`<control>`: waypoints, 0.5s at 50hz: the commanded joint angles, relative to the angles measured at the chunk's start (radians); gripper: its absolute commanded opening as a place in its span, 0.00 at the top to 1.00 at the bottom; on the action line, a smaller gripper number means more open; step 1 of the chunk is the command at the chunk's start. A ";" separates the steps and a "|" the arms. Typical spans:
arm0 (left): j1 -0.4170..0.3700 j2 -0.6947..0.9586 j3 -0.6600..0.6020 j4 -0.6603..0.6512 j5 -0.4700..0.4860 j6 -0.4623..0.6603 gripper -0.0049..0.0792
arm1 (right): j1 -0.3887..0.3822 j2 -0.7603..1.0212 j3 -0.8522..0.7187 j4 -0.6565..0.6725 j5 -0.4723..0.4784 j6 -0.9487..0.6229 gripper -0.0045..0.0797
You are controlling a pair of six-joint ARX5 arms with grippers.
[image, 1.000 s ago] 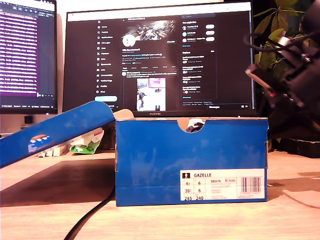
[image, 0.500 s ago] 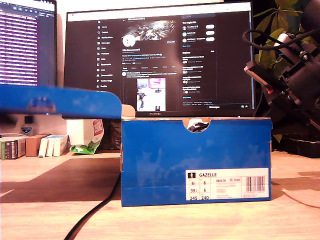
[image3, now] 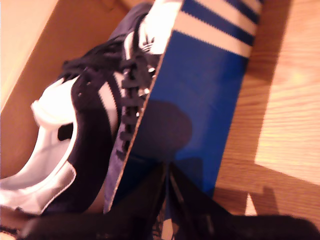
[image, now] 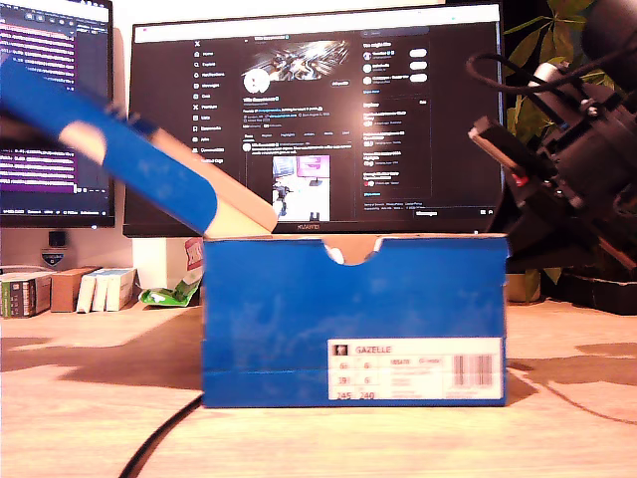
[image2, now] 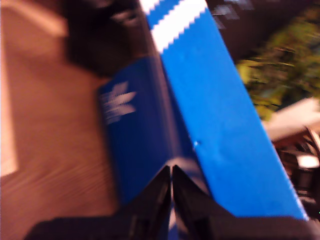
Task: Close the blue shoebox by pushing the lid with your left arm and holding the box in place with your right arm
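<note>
Sitting on the table [image: 80,428], the blue shoebox [image: 353,319] was not shut yet: its lid [image: 129,149] stood tilted up, my first gripper [image2: 171,186] pressed it with jaws together, and my second gripper [image3: 167,187], jaws together too, touched the box's side.

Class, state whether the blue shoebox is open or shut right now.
Open: the lid slants up from the shoebox, and a shoe shows inside.

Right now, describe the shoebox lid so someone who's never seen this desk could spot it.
Start at the big monitor, then drop to the blue shoebox on the wooden desk in front of it. The lid slopes upward from the box's top corner toward the exterior view's left, the only blue flap raised in the air.
</note>
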State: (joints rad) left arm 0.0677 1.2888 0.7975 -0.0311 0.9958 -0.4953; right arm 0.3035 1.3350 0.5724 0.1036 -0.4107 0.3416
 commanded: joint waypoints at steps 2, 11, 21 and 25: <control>-0.050 -0.015 0.026 0.010 0.004 -0.014 0.96 | 0.010 0.004 0.006 0.008 -0.009 0.001 0.96; -0.159 -0.015 0.076 0.011 -0.023 -0.030 0.96 | 0.006 0.004 0.006 0.012 -0.008 -0.006 0.96; -0.307 -0.015 0.087 0.083 -0.093 -0.087 0.96 | -0.045 0.004 0.007 0.010 -0.006 -0.013 0.96; -0.374 -0.014 0.087 0.129 -0.117 -0.117 0.96 | -0.076 0.004 0.010 0.004 -0.006 -0.028 0.96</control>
State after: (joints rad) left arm -0.2680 1.2888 0.8745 0.0654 0.8818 -0.6029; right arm 0.2508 1.3350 0.5724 0.1032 -0.4129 0.3218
